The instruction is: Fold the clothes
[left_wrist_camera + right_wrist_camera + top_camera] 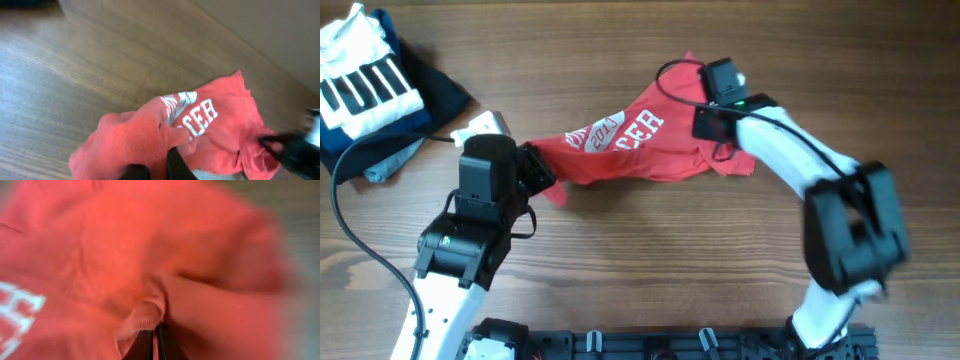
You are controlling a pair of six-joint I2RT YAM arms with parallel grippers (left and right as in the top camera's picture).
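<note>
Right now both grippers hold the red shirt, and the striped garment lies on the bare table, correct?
Not quite. The overhead view shows the striped garment lying on the navy clothes, not on the bare table. The rest is right: the left gripper and right gripper both hold the red shirt.

Looks like a robot lab or test bench rather than a home. Shows a wood-grain table (650, 250) with a left arm (470, 230) and a right arm (820, 170), white and black, rising from a black mounting rail (670, 345) at the near edge. Has a black cable (350, 235) trailing over the top. Holds laundry as practice stuff: a red T-shirt (630, 145) mid-table, piled clothes (380, 90) at the far left corner. Ends at a plain beige surface (270, 30) beyond the table's edge.
</note>
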